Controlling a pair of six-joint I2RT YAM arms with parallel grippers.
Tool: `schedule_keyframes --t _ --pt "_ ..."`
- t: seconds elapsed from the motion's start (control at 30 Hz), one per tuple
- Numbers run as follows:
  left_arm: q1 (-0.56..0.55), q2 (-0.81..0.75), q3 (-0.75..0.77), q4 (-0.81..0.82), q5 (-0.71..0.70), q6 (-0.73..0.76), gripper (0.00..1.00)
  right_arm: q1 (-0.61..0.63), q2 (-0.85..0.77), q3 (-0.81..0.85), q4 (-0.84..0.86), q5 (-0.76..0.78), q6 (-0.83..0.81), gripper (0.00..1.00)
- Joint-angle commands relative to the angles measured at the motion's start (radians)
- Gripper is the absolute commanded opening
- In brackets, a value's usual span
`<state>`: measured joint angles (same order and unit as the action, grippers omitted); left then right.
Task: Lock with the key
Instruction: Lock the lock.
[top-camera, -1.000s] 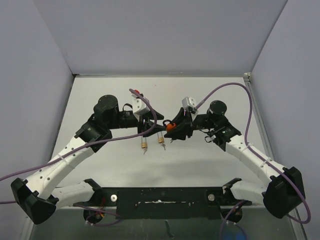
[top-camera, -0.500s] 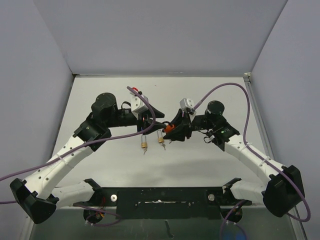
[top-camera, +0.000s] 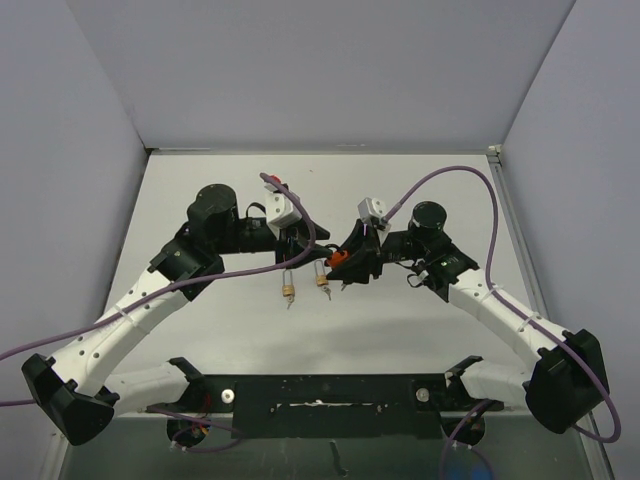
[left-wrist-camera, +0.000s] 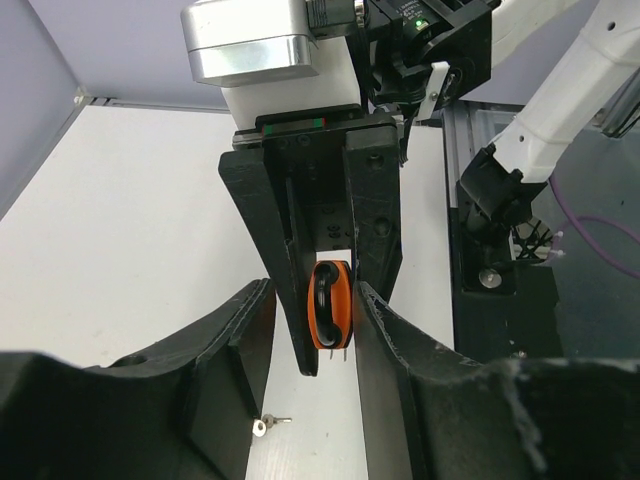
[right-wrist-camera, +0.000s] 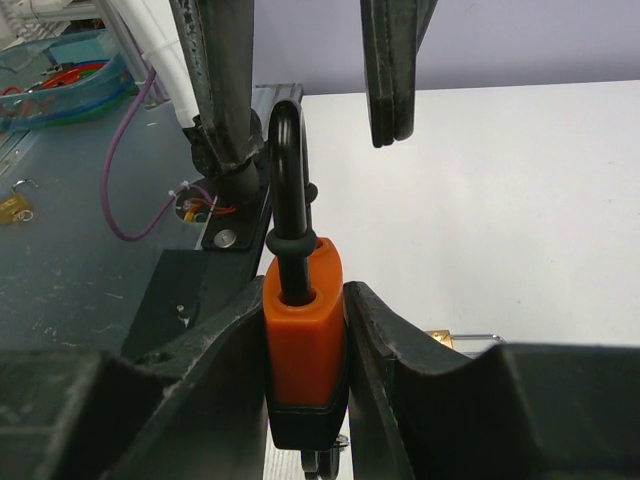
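Observation:
My right gripper (top-camera: 345, 262) is shut on an orange padlock (top-camera: 338, 257) and holds it above the table. In the right wrist view my right gripper (right-wrist-camera: 305, 300) clamps the padlock's body (right-wrist-camera: 305, 320), its black shackle (right-wrist-camera: 288, 170) pointing away from the camera. A small metal ring or key (right-wrist-camera: 328, 462) shows under its base. My left gripper (top-camera: 305, 252) is open and empty, facing the padlock. In the left wrist view my left gripper (left-wrist-camera: 312, 300) frames the padlock (left-wrist-camera: 330, 305) between its spread fingers, not touching it.
Two brass padlocks (top-camera: 288, 291) (top-camera: 323, 281) lie on the white table just in front of the grippers; one shows in the right wrist view (right-wrist-camera: 442, 340). A small loose key (left-wrist-camera: 262, 426) lies on the table below my left gripper. Grey walls enclose the table.
My right gripper with the orange padlock has edged slightly left toward my left gripper. The left gripper has shifted only a little. Its jaws have closed partway; the right gripper keeps the same jaw state.

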<state>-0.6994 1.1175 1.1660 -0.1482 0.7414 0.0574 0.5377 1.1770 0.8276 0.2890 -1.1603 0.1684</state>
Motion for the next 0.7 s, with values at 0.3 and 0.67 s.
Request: schedule_keyframes --t 0.3,0.67 --pt "0.001 0.009 0.052 -0.005 0.025 0.022 0.25 0.007 -0.017 0.044 0.037 0.002 -0.008 0.0" --pt "0.001 0.022 0.058 -0.001 0.042 0.017 0.0 0.01 -0.019 0.042 0.036 0.008 -0.009 0.0"
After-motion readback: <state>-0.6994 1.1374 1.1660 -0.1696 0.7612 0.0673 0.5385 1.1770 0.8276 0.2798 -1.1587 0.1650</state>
